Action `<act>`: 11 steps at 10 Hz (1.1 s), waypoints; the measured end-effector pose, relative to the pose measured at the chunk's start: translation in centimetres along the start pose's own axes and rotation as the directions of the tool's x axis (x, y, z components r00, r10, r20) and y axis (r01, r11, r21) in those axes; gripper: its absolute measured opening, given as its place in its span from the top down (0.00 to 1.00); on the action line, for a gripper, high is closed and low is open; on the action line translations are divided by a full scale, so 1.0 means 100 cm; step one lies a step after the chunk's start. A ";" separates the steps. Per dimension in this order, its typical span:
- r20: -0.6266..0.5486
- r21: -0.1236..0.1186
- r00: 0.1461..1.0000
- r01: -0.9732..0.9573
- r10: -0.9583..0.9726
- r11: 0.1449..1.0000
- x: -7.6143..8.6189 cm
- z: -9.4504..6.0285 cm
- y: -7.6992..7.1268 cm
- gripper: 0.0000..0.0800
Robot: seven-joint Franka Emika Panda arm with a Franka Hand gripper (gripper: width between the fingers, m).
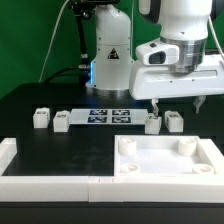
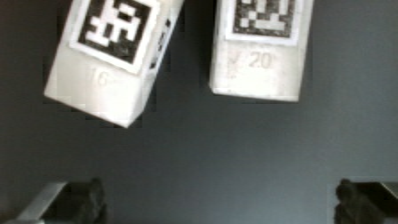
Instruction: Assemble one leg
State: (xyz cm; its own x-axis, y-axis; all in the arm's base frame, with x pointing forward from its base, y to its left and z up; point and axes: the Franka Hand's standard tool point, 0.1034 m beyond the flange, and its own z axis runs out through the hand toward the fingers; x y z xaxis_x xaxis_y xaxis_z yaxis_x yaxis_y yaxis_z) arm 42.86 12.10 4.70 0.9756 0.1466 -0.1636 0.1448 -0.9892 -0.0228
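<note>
Two small white legs with tags stand close together on the black table, one (image 1: 153, 123) tilted and one (image 1: 174, 121) straight. In the wrist view they are the tilted leg (image 2: 111, 60) and the straight leg (image 2: 263, 50). My gripper (image 1: 178, 104) hovers just above them, open and empty. In the wrist view its dark fingertips (image 2: 71, 200) stand wide apart, and the gripper (image 2: 222, 205) has only bare table between them. Two more legs (image 1: 41, 118) (image 1: 62, 121) stand at the exterior view's left.
The large white tray-like part (image 1: 165, 172) with round corner holes lies in front of the two legs. The marker board (image 1: 108, 115) lies mid-table. A white wall (image 1: 40, 178) runs along the front left. The robot base (image 1: 110, 65) stands behind.
</note>
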 end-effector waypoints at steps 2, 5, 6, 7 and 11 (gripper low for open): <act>0.032 -0.003 0.999 0.018 -0.018 1.000 -0.002 0.002 0.000 0.19; 0.338 -0.018 0.940 0.053 -0.044 0.998 -0.011 0.000 -0.005 0.19; 0.394 -0.017 0.918 0.063 -0.051 0.998 -0.012 0.001 -0.007 0.19; 0.504 -0.013 0.861 0.080 -0.063 0.997 -0.020 -0.001 -0.008 0.19; 0.787 0.001 0.614 0.088 -0.056 0.996 -0.030 0.004 -0.009 0.19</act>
State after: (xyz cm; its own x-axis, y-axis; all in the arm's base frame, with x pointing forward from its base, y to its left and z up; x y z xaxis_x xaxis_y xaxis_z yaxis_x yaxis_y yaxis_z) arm 39.77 12.53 4.79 0.4613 0.1439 -0.8755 0.2301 -0.9724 -0.0385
